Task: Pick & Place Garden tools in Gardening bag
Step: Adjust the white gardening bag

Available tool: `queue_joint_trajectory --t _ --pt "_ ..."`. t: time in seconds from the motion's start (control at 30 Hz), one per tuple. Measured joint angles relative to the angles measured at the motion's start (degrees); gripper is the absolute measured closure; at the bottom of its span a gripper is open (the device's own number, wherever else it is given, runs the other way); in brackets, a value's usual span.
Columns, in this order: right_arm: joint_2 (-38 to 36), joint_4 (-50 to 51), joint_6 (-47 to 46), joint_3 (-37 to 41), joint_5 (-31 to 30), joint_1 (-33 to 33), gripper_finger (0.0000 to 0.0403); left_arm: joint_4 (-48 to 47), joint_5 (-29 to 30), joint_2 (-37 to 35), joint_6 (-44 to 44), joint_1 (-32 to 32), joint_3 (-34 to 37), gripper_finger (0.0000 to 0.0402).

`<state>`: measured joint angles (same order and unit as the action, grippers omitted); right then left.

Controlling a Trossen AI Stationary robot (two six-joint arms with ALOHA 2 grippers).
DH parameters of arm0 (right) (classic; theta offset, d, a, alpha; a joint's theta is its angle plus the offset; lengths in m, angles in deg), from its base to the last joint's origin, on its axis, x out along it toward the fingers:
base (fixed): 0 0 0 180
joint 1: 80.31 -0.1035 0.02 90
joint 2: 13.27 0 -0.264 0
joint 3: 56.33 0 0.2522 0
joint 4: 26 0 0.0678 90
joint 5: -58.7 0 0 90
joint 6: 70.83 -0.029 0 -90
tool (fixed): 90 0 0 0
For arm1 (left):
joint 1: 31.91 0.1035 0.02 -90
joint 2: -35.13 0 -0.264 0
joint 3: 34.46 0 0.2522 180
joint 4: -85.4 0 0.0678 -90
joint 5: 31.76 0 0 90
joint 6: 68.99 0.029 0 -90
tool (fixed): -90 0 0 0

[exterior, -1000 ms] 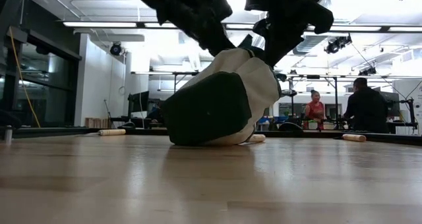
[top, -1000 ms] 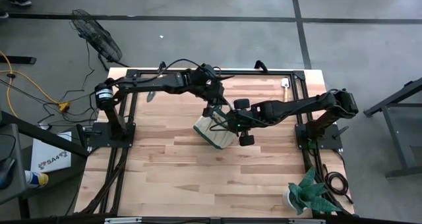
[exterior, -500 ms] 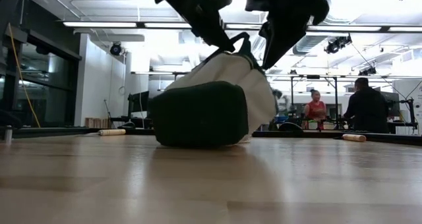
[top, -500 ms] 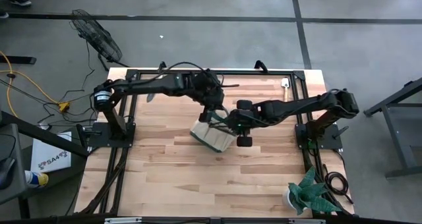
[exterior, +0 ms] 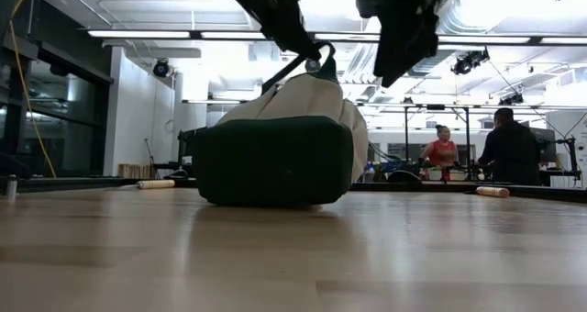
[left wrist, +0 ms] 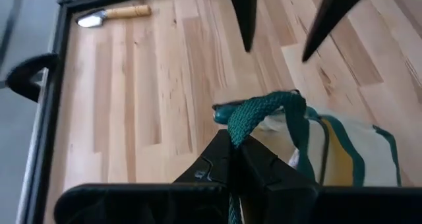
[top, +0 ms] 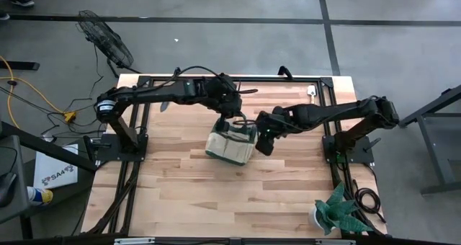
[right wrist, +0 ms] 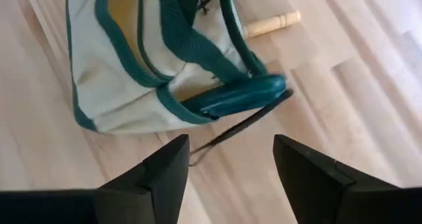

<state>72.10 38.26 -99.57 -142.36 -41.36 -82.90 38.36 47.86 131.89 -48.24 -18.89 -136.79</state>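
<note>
The gardening bag (top: 230,145), beige with green trim, stands on its dark green base (exterior: 273,161) on the table's middle. My left gripper (left wrist: 234,151) is above its far side, shut on a green woven handle loop. My right gripper (right wrist: 231,165) hovers open just right of the bag and above it, fingers apart with nothing between them; it also shows in the high view (top: 261,133). A wooden-handled trowel (top: 312,92) lies at the far right corner. Another wooden tool handle (right wrist: 270,23) lies on the table beyond the bag. My left gripper pinches the bag's green woven handle loop (left wrist: 254,115) between its two fingers, slanting down from the far left. The loop rises from the bag's rim to the fingers (exterior: 295,66), drawn up, while the bag's base stays flat on the table.
A white pot with a green spiky plant (top: 337,210) stands at the near right corner. Black frame rails (top: 144,115) run along the table's left, right and far sides. Bare wood spreads in front of the bag. People show in the room beyond (exterior: 438,151).
My right gripper has opened, rolled and drawn back a little toward the table's right, off the bag. The bag, tipped on one edge of its base before, has settled flat and upright. My left gripper has risen slightly, still shut on the handle loop.
</note>
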Motion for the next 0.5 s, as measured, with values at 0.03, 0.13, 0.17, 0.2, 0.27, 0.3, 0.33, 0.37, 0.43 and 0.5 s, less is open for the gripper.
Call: queue_joint_trajectory --t 0.03,0.13,0.17,0.2,0.27,0.3,0.33,0.37,0.43,0.5 --pt "0.4 -0.5 -1.7 0.0 0.0 -0.1 0.0190 0.1 0.3 -0.3 -0.1 0.0 0.0 0.0401" --pt "1.1 -4.3 -6.6 1.7 0.2 -0.6 0.0190 -0.3 0.6 -1.2 -0.3 0.0 0.0 0.0401" --pt "1.2 -5.8 -8.4 2.7 0.1 -0.9 0.0190 -0.3 0.6 -1.6 -0.5 0.0 0.0 0.0401" --pt "1.2 -7.2 -10.4 3.5 0.2 -1.1 0.0190 -0.8 0.7 -1.8 -0.8 0.0 0.0 0.0401" --pt "1.2 -11.1 -14.1 4.5 0.1 -1.3 0.0190 -0.9 1.2 -2.1 -1.1 0.0 0.0 0.0402" --pt "1.2 -13.3 -15.2 4.9 0.1 -1.7 0.0190 -1.2 1.3 -2.1 -1.1 0.0 0.0 0.0402" --pt "1.2 -14.9 -16.0 5.2 -0.1 -2.1 0.0190 -1.6 1.6 -2.1 -1.4 0.0 0.0 0.0402" --pt "1.2 -17.1 -16.4 5.7 -0.3 -2.5 0.0190 -1.7 1.8 -2.1 -1.4 0.0 0.0 0.0402" --pt "1.2 -22.0 -17.1 7.2 -0.2 -3.5 0.0190 -1.6 2.0 -2.1 -1.5 0.0 0.0 0.0402" --pt "1.2 -26.9 -18.9 9.2 -0.2 -4.5 0.0190 -1.6 2.0 -2.1 -1.5 0.0 0.0 0.0402"
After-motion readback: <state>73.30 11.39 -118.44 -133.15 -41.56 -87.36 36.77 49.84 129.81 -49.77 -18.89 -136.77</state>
